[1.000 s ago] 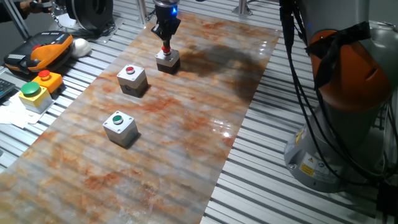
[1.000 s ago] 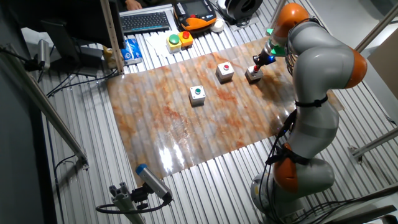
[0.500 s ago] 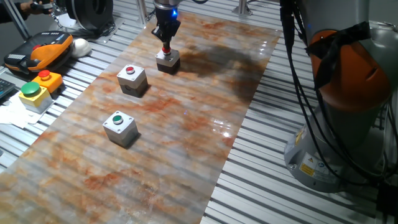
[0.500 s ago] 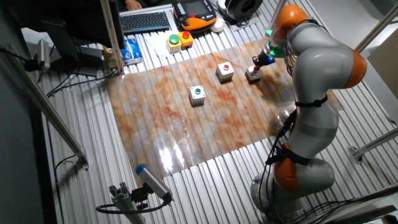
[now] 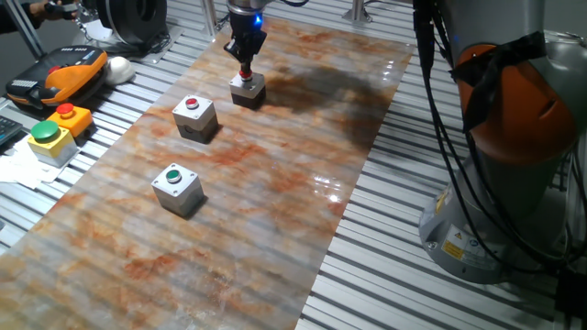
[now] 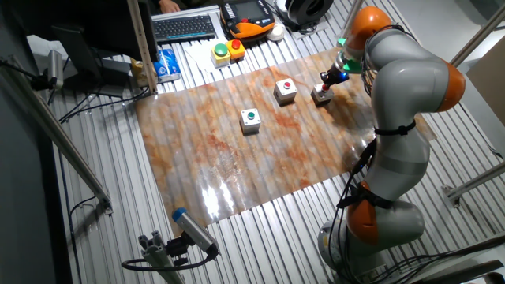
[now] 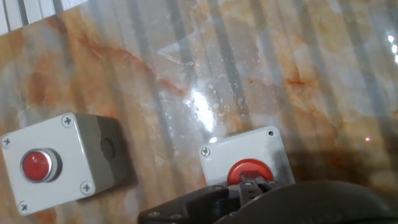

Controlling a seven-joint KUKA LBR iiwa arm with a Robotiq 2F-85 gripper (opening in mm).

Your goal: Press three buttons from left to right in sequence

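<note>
Three light-grey button boxes stand in a row on the marbled mat. The green-capped box (image 5: pixel 176 186) (image 6: pixel 251 119) is at one end and a red-capped box (image 5: pixel 194 115) (image 6: pixel 285 90) (image 7: pixel 46 163) is in the middle. The other red-capped box (image 5: pixel 248 89) (image 6: pixel 321 94) (image 7: pixel 244 158) is at the far end. My gripper (image 5: pixel 245 70) (image 6: pixel 326 80) (image 7: pixel 249 185) points straight down on this far box. Its fingertips are together and rest on the red cap (image 7: pixel 247 170). The hand hides the near edge of that box in the hand view.
A yellow box with a big green button (image 5: pixel 44 137) and a yellow-orange box with a red button (image 5: pixel 69 116) sit off the mat. An orange-black pendant (image 5: pixel 55 75), a keyboard (image 6: pixel 185 26) and the robot's base (image 5: pixel 500 183) also stand around the mat.
</note>
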